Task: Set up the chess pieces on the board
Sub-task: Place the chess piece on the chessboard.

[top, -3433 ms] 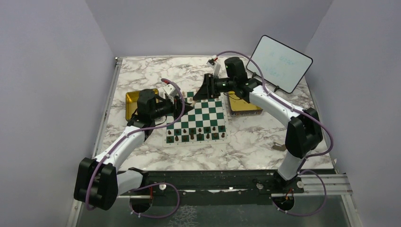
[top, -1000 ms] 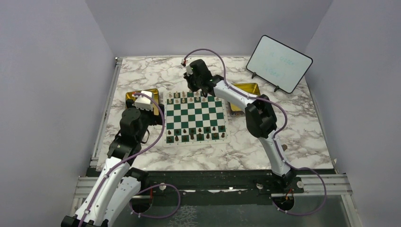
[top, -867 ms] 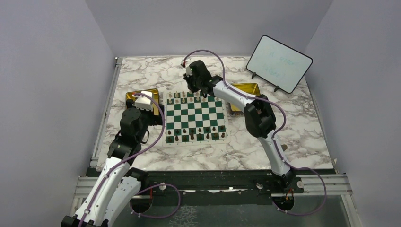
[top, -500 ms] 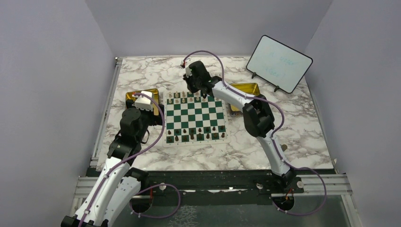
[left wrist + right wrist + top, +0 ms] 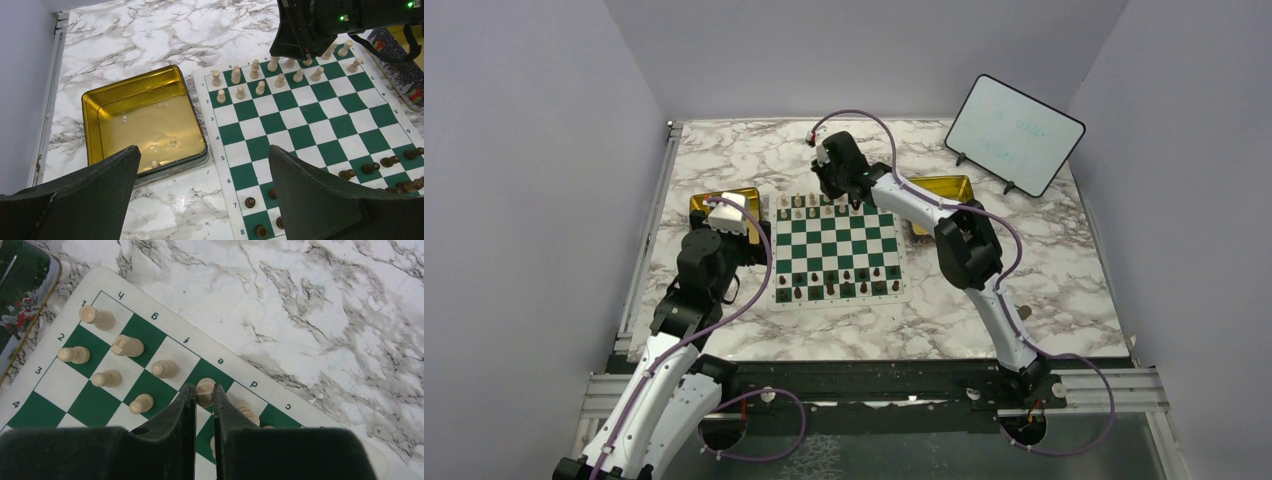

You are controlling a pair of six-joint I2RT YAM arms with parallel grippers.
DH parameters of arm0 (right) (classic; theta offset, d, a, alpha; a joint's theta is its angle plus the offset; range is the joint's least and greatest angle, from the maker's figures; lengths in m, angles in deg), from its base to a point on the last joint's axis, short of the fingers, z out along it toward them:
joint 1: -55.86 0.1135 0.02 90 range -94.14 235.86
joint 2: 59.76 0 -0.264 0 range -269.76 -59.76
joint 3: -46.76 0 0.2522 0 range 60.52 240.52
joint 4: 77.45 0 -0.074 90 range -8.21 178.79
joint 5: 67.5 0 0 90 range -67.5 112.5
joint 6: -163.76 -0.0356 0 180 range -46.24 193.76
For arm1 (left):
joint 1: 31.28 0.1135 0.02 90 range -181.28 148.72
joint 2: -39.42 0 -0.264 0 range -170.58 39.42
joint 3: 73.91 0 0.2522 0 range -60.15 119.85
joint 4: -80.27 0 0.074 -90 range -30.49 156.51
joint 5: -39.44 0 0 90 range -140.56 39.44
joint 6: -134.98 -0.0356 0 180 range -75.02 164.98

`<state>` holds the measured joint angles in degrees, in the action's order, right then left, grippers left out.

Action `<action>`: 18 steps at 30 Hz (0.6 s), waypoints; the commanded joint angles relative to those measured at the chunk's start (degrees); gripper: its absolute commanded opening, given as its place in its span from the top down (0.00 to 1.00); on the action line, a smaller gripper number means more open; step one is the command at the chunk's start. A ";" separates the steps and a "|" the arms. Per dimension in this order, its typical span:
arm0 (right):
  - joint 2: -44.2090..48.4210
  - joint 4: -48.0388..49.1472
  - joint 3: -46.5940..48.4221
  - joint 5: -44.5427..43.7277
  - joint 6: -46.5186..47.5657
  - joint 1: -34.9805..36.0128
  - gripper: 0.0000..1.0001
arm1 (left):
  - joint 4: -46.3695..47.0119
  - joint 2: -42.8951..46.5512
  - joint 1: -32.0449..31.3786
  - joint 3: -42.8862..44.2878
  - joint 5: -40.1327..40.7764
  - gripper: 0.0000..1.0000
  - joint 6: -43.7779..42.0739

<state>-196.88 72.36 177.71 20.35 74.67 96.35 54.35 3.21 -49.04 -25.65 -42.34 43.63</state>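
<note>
While the left fingers (image 5: pixel 75 200) hang spread wide and empty over the gold tray (image 5: pixel 95 120) near the desk's (image 5: pixel 724 150) left edge, the board (image 5: pixel 320 130) lies mid-desk just beside the tray, with dark pieces (image 5: pixel 371 168) on its near rows. Farther right, the right fingers (image 5: pixel 185 410) pinch a cream piece (image 5: pixel 204 388) standing in the board's far row.

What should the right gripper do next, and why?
Probably open the right gripper a little, then lift straight up: it pinches a cream piece apparently standing on the far row of the board, with other pieces close beside.
</note>
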 commanded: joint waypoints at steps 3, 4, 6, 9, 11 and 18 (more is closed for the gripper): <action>-2.51 -0.72 2.21 0.22 -0.64 0.03 0.89 | 0.65 0.66 -0.19 1.33 0.65 0.01 -0.50; -2.68 -0.79 2.32 0.26 -0.64 0.03 0.89 | 0.65 0.69 -0.17 1.36 0.65 0.01 -0.50; -2.92 -1.11 2.60 0.08 -0.57 0.03 0.86 | 0.65 0.62 -0.17 1.31 0.66 0.01 -0.50; -3.04 -1.32 2.71 -0.19 -0.64 0.07 0.77 | 0.65 0.61 -0.18 1.30 0.65 0.01 -0.50; -3.05 -1.41 2.90 -0.24 -0.72 0.03 0.72 | 0.65 0.53 -0.24 1.42 0.65 0.01 -0.50; -1.75 -1.13 4.45 0.72 -3.04 0.03 0.54 | 0.65 0.47 -0.17 1.35 0.56 0.01 -0.82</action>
<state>-198.58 71.62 179.79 20.39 73.56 96.35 54.37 3.21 -49.04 -25.65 -42.34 43.61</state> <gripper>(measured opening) 0.419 0.990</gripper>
